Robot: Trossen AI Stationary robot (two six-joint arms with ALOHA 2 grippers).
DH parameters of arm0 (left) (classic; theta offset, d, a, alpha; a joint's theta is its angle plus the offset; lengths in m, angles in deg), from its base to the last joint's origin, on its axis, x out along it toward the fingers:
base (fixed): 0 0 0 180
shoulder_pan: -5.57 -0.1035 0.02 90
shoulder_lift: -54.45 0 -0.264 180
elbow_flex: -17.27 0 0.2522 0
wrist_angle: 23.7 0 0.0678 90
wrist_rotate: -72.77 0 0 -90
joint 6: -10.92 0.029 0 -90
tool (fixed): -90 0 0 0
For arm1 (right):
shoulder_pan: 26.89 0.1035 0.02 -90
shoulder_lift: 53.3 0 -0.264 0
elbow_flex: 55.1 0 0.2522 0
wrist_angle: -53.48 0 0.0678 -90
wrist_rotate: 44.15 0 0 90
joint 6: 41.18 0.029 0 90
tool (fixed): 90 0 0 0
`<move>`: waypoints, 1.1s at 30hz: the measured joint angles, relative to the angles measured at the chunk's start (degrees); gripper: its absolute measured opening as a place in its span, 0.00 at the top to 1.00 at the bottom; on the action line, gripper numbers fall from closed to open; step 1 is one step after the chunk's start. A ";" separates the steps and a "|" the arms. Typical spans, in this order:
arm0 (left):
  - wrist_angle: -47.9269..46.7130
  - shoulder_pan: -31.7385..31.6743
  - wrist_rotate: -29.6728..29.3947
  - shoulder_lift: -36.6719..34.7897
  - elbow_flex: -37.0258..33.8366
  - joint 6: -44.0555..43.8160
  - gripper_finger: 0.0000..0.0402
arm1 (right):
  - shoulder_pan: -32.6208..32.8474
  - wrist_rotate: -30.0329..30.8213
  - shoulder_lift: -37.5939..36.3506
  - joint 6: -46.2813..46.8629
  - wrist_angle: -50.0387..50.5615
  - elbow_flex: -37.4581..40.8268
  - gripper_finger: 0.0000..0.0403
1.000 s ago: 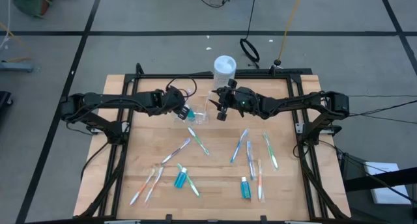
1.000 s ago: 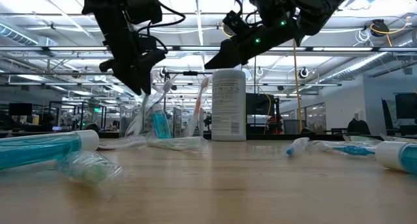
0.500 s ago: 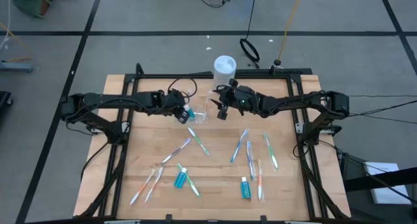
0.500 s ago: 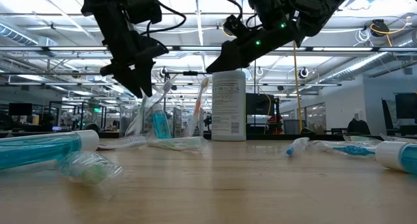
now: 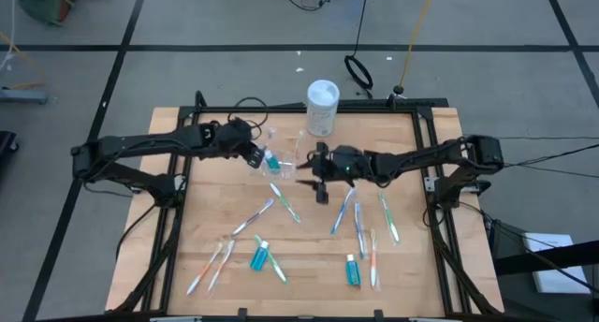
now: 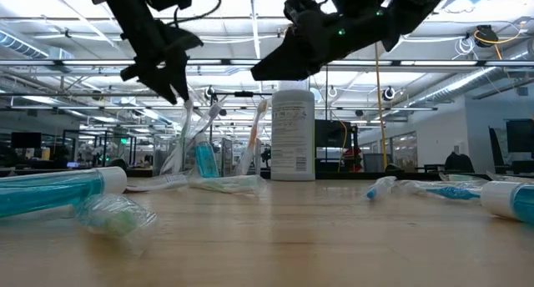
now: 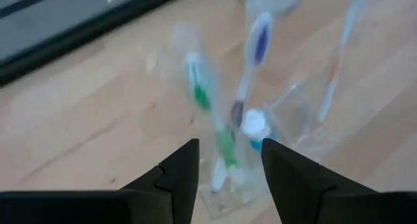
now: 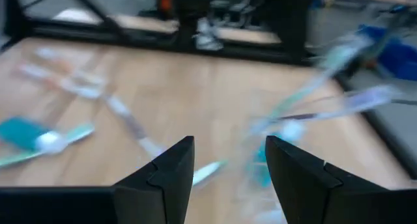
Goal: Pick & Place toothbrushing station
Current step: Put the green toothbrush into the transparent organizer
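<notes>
The clear plastic cup (image 5: 285, 159) stands on the table (image 5: 215, 200) at about 12 o'clock from its centre, already holding several toothbrushes and a teal toothpaste tube (image 7: 253, 129). The left hand (image 5: 251, 153) hovers just at 9 o'clock of the cup, fingers released and empty. The right hand (image 5: 321, 186) hangs at 4 o'clock of the cup, also released and empty. More loose toothbrushes (image 5: 357, 226) lie toward 6 o'clock, so the filling step seems underway; next, the right hand likely needs to descend onto 1 nearby brush.
</notes>
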 joint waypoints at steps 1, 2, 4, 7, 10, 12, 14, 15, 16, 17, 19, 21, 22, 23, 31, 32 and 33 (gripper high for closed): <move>0.48 -0.18 -0.02 -0.55 0.04 0.23 0.57 | 0.78 0.00 0.00 -0.09 1.26 0.00 0.55; 0.50 -0.37 0.03 -1.12 0.04 0.66 0.57 | 1.50 0.02 0.00 -0.43 2.34 0.00 0.55; 1.24 -0.42 0.02 -2.11 -0.01 0.71 0.57 | 3.00 0.08 0.00 -1.77 4.20 0.00 0.55; 4.20 0.15 1.02 -2.30 0.03 1.13 0.57 | 5.43 0.02 0.00 -6.55 7.68 0.00 0.55; 8.09 0.76 2.02 -2.85 -0.05 2.38 0.57 | 7.52 -0.09 0.00 -7.45 12.48 0.00 0.55; 11.43 1.05 3.41 -2.70 0.06 4.11 0.57 | 8.50 0.07 0.00 -6.58 16.09 0.00 0.55; 13.85 1.08 5.60 -2.59 -0.07 6.59 0.57 | 9.36 1.56 -0.26 -3.24 19.08 0.02 0.55; 15.93 1.11 6.63 -2.64 -0.07 7.79 0.57 | 9.86 3.60 -0.96 -0.27 20.97 0.02 0.55; 17.85 1.11 7.45 -2.70 -0.05 8.88 0.57 | 10.29 6.24 -1.72 3.75 23.31 0.02 0.55; 19.15 1.10 7.76 -2.72 -0.05 9.87 0.57 | 10.61 8.74 -2.27 8.06 25.97 -0.07 0.55; 21.66 1.07 7.75 -2.64 -0.05 12.02 0.57 | 10.89 12.61 -3.71 16.74 35.66 -0.15 0.55; 24.33 1.07 7.70 -2.67 -0.05 13.94 0.57 | 11.23 15.16 -5.65 25.92 47.66 0.06 0.55; 25.54 1.07 7.68 -2.70 -0.04 14.81 0.57 | 11.25 15.39 -6.55 30.78 52.70 0.17 0.55; 26.39 1.05 7.66 -2.70 -0.03 15.80 0.57 | 11.25 15.35 -7.41 35.71 56.66 0.04 0.55; 30.39 1.01 7.52 -2.66 -0.04 20.55 0.57 | 15.03 14.40 -10.90 65.47 75.18 3.94 0.55; 30.54 1.01 7.52 -2.66 -0.04 20.55 0.57 | 15.56 13.46 -11.02 66.81 75.17 5.19 0.55; 30.72 1.01 7.50 -2.66 -0.05 20.57 0.57 | 16.17 12.68 -11.02 68.25 75.31 6.32 0.55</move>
